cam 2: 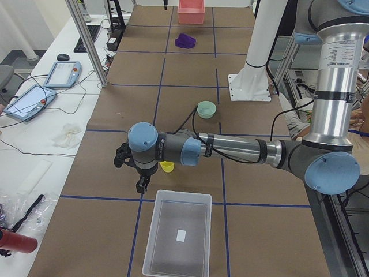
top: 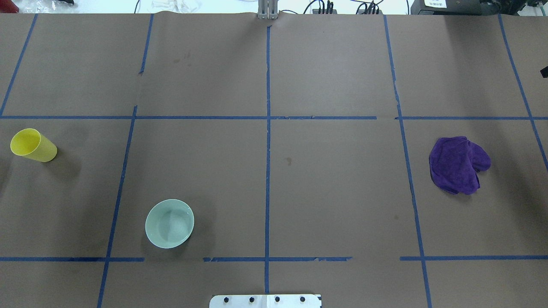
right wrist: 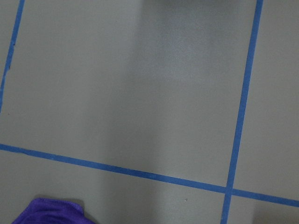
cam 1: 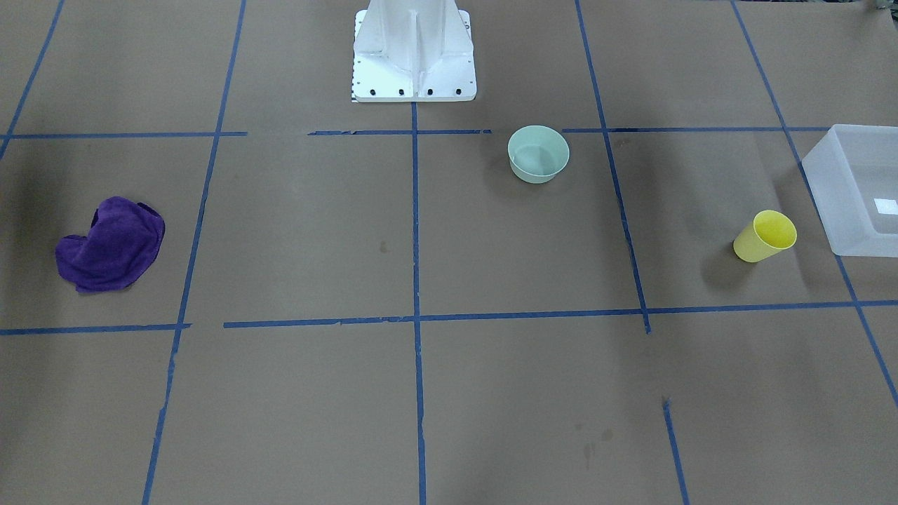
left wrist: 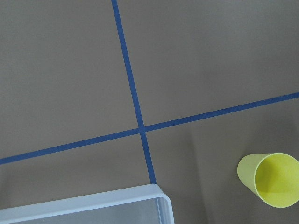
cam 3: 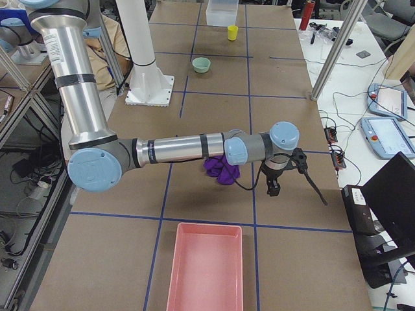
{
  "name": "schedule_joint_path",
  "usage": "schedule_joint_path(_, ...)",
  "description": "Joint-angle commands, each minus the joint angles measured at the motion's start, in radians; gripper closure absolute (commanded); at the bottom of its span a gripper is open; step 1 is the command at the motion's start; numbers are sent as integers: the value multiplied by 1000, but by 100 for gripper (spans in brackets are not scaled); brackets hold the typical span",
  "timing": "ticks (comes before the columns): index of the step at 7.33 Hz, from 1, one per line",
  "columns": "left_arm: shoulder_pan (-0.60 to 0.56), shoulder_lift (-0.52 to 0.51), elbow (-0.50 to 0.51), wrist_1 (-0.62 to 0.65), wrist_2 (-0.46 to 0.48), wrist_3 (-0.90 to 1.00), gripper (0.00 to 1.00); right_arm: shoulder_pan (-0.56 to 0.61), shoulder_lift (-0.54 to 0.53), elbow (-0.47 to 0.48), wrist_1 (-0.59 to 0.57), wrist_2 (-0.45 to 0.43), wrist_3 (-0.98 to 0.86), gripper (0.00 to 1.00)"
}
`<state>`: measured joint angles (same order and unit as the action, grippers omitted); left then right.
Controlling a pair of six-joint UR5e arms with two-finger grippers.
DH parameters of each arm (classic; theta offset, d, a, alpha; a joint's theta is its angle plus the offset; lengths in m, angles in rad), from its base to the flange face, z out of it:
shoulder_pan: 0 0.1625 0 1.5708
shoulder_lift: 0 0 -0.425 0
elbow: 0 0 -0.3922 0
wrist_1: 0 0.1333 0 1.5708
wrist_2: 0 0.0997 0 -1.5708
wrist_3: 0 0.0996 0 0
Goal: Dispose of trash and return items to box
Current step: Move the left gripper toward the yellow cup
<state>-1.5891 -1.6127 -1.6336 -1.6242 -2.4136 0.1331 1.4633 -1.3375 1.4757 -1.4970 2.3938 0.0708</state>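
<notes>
The yellow cup stands open side up near the box, a frosted white bin with a small label inside. The cup also shows in the overhead view and in the left wrist view, next to the box's corner. The mint-green bowl sits upright in front of the pedestal. My left gripper hangs over the table beside the cup, off the box's end. My right gripper hangs beside the purple cloth. I cannot tell whether either gripper is open or shut.
The purple cloth lies crumpled at the table's other end from the box. A pink bin stands beyond it at that end. The white pedestal base stands mid-table on the robot's side. Blue tape lines grid the brown table.
</notes>
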Motion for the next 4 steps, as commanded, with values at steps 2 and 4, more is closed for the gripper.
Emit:
schedule_joint_path(2, 1, 31, -35, -42, 8, 23, 0, 2, -6, 2, 6, -1, 0, 0)
schedule_joint_path(4, 1, 31, -82, -45, 27, 10, 0, 2, -9, 3, 11, 4, 0, 0)
